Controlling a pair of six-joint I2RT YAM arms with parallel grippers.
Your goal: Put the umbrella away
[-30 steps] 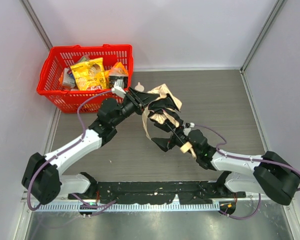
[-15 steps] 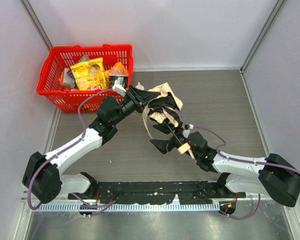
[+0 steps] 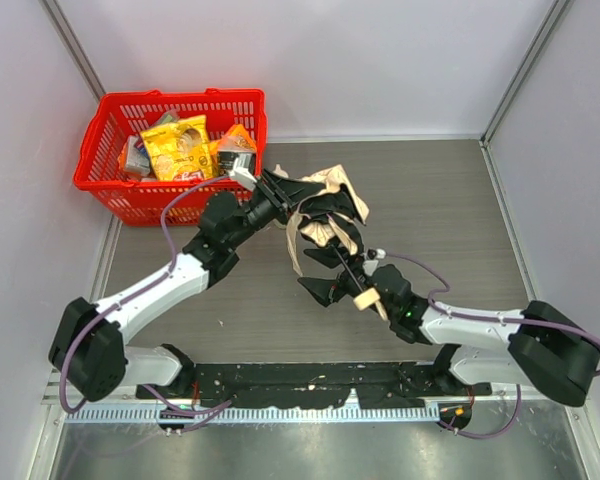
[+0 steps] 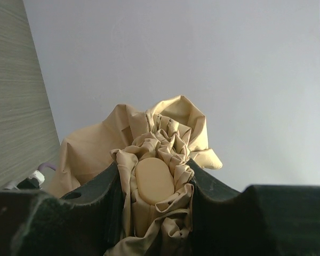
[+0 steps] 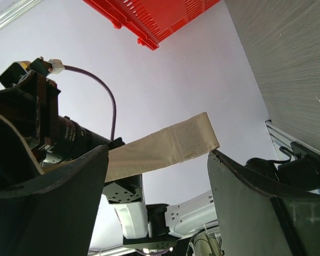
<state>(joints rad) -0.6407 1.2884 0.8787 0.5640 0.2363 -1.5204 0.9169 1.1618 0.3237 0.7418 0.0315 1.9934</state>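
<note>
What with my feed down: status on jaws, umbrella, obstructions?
Left gripper: jaws shut on umbrella fabric. Right gripper: jaws open, strap crossing gap, ungripped. Red basket beside left wrist.

The widest open stretch is the far right of the table [image 3: 450,200], bare from the umbrella out to the right wall [image 3: 570,150]. The middle is crowded. The bunched umbrella [image 3: 332,192] hangs there, clamped in the left gripper [image 3: 285,197]. The right gripper [image 3: 323,272] sits just near of it with its jaws wide, and a loose fabric strap [image 5: 160,146] crosses the gap between them. The left arm [image 3: 170,285] slants across the near left, and the right arm [image 3: 470,325] lies along the near right. A strip of bare table runs between the two arms. The red basket [image 3: 150,208] blocks the far left corner, with packets [image 3: 180,145] piled over most of its inside.
</note>
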